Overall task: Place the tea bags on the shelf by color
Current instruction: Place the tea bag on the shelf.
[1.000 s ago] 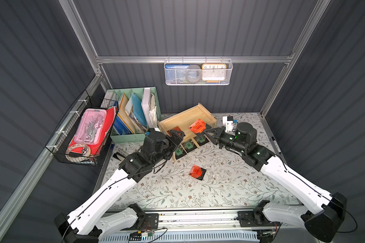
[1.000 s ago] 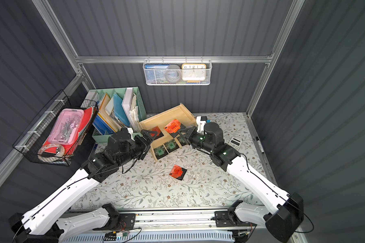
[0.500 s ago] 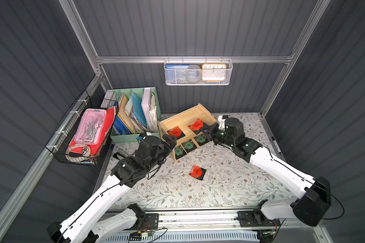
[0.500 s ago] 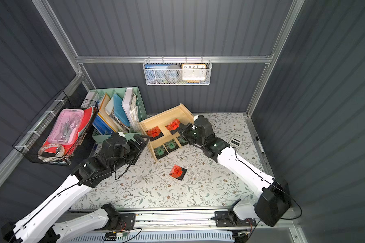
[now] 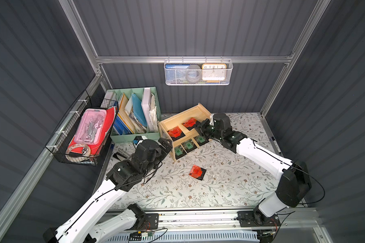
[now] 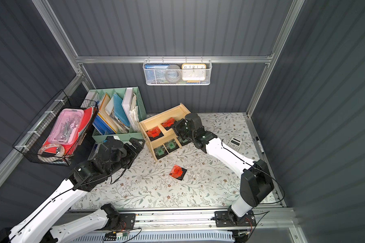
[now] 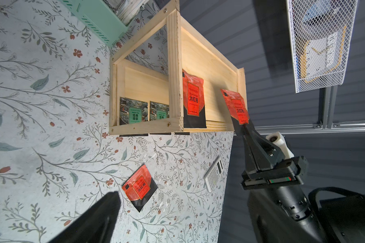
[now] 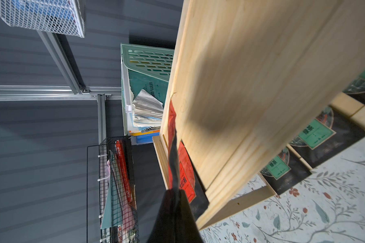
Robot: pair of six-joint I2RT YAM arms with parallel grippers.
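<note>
Tea bag with the orange-red front (image 7: 236, 106): pinched at its black end by the right gripper (image 7: 241, 126), over the right end of the shelf (image 5: 185, 111), above the upper board. Orange end aimed inward toward the shelf's back rim, black end back toward the gripper. Long axis in line with the gripper, tilted rather than flat. Possibly touching the upper board with its leading edge, though not clear from any view. Jaws pressed nearly together, only the thin packet between them.

Second orange tea bag (image 5: 175, 133): flat on the same upper board, toward the shelf's left end, face up, black end at the front edge. Three green tea bags (image 5: 188, 145): side by side in a row on the lower board, labels up, black ends jutting past the shelf's front edge. Loose orange tea bag (image 5: 196, 172): flat on the floral tabletop (image 5: 230, 181), well in front of the shelf, turned cornerwise to it.

Left gripper (image 6: 138, 145): jaws spread wide, holding nothing, touching nothing, just off the shelf's left front corner.
</note>
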